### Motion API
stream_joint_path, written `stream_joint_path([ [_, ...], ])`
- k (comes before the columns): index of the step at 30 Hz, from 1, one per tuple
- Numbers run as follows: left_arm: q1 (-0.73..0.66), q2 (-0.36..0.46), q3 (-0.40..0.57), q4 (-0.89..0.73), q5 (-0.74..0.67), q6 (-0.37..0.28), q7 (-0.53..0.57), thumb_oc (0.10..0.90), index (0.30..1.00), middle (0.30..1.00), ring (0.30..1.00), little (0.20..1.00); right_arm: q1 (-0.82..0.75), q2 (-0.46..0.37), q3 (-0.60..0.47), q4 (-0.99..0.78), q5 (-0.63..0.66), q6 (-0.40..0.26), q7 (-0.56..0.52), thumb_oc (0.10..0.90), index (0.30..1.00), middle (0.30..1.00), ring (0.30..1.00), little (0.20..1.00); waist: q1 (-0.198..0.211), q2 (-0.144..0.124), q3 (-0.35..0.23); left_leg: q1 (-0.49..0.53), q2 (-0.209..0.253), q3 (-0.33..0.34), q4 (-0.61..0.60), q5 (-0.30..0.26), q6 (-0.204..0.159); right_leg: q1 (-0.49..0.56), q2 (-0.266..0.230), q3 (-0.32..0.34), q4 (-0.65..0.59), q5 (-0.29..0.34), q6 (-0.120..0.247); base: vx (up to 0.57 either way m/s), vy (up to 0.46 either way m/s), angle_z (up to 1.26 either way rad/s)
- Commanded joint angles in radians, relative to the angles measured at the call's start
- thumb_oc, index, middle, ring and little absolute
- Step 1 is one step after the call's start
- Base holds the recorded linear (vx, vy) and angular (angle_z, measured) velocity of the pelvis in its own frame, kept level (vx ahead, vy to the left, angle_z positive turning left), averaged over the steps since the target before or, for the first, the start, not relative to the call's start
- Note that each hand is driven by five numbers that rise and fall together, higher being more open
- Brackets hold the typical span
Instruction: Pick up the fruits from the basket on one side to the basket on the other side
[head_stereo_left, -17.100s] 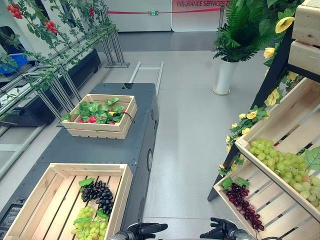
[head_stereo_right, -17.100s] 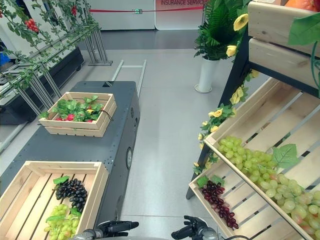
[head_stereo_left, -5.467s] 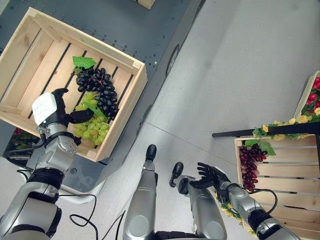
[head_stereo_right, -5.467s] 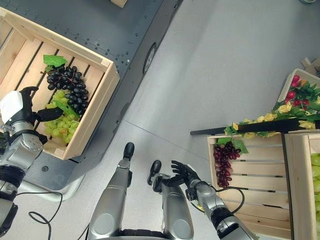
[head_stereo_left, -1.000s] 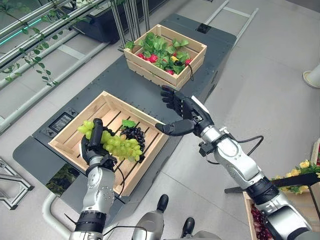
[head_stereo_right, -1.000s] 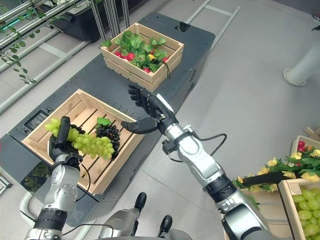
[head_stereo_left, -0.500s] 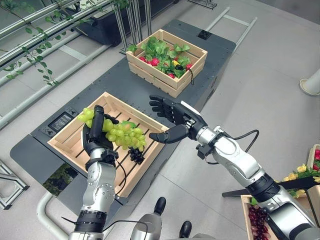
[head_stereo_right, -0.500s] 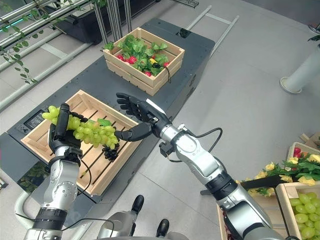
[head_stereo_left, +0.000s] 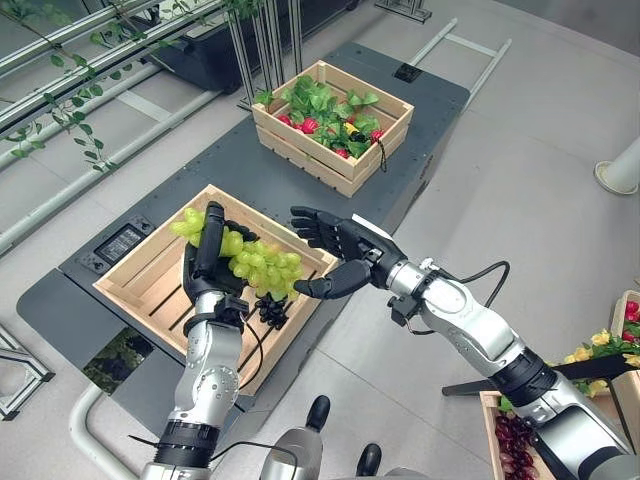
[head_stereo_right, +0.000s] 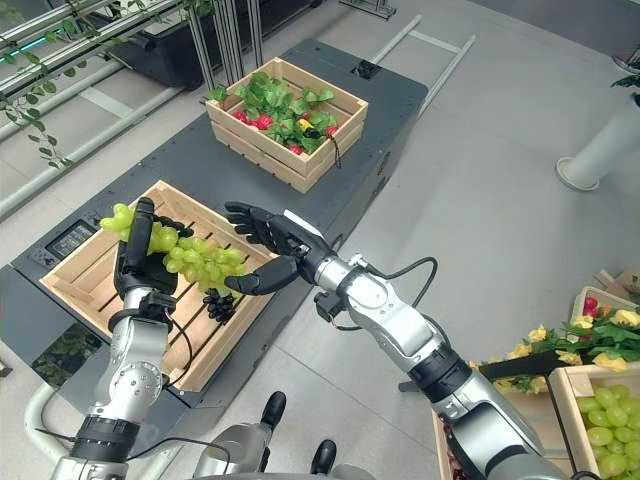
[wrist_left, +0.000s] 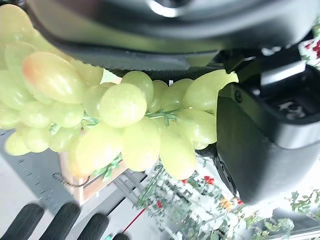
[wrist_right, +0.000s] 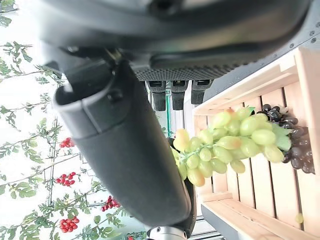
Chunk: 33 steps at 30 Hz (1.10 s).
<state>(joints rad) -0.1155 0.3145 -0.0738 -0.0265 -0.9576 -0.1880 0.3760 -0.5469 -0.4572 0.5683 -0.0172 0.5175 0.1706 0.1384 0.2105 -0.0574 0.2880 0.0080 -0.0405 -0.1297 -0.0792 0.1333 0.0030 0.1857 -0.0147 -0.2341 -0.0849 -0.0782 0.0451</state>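
Left hand (head_stereo_left: 208, 262) raised above the near wooden crate (head_stereo_left: 150, 272), fingers curled round a bunch of green grapes (head_stereo_left: 258, 264) and holding it up, the bunch lying sideways out toward the other hand. Right hand (head_stereo_left: 340, 246) reaching across from the right, spread wide with straight fingers and thumb, palm turned to the grapes, just beside the free end of the bunch and clasping nothing. Dark grapes (head_stereo_left: 271, 308) resting in the near crate, below the lifted bunch. Near crate sitting on a dark grey platform (head_stereo_left: 240, 165). Farther along the same platform, a second wooden crate (head_stereo_left: 330, 160) with green leaves and red fruit (head_stereo_left: 309, 124) inside.
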Motion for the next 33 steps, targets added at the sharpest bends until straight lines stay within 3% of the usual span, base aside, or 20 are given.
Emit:
stream_joint_path([
  [1, -0.041, 0.015, -0.037, -0.097, 0.018, -0.066, -0.086, 0.400, 0.300, 0.300, 0.300, 0.300, -0.026, 0.058, 0.031, -0.020, 0.025, -0.073, 0.014, 0.800, 0.900, 0.900, 0.900, 0.900, 0.003, -0.002, -0.211, 0.044, -0.043, -0.023, -0.008, -0.123, 0.014, -0.078, -0.039, -0.018, 0.029, 0.065, 0.021, 0.00, 0.000, 0.00],
  [7, -0.038, 0.008, -0.071, -0.109, -0.019, -0.052, -0.129, 0.400, 0.300, 0.300, 0.300, 0.300, -0.015, 0.069, 0.026, -0.016, 0.037, -0.107, -0.033, 0.800, 0.900, 0.900, 0.900, 0.900, -0.001, 0.000, -0.207, 0.046, -0.042, -0.018, -0.008, -0.125, 0.015, -0.080, -0.039, -0.013, 0.029, 0.069, 0.022, 0.00, 0.000, 0.00],
  [15, -0.043, -0.003, -0.101, -0.130, -0.065, -0.052, -0.177, 0.400, 0.300, 0.300, 0.300, 0.300, 0.008, 0.073, 0.017, -0.030, 0.032, -0.085, -0.032, 0.800, 0.900, 0.900, 0.900, 0.900, -0.011, 0.001, -0.208, 0.046, -0.044, -0.012, -0.008, -0.127, 0.018, -0.083, -0.038, -0.004, 0.028, 0.071, 0.023, 0.00, 0.000, 0.00],
  [26, -0.071, -0.021, -0.142, -0.171, -0.128, -0.107, -0.300, 0.400, 0.300, 0.300, 0.300, 0.300, 0.032, 0.076, 0.024, -0.014, 0.062, -0.065, 0.000, 0.800, 0.900, 0.900, 0.900, 0.900, -0.021, -0.004, -0.209, 0.051, -0.042, -0.005, -0.008, -0.132, 0.017, -0.082, -0.038, -0.003, 0.027, 0.073, 0.024, 0.00, 0.000, 0.00],
  [33, -0.085, -0.030, -0.148, -0.188, -0.138, -0.124, -0.338, 0.400, 0.300, 0.300, 0.300, 0.300, 0.049, 0.072, 0.032, 0.003, 0.037, -0.018, 0.020, 0.800, 0.900, 0.900, 0.900, 0.900, -0.028, -0.008, -0.211, 0.056, -0.041, 0.000, -0.008, -0.135, 0.017, -0.079, -0.037, 0.001, 0.028, 0.072, 0.024, 0.00, 0.000, 0.00],
])
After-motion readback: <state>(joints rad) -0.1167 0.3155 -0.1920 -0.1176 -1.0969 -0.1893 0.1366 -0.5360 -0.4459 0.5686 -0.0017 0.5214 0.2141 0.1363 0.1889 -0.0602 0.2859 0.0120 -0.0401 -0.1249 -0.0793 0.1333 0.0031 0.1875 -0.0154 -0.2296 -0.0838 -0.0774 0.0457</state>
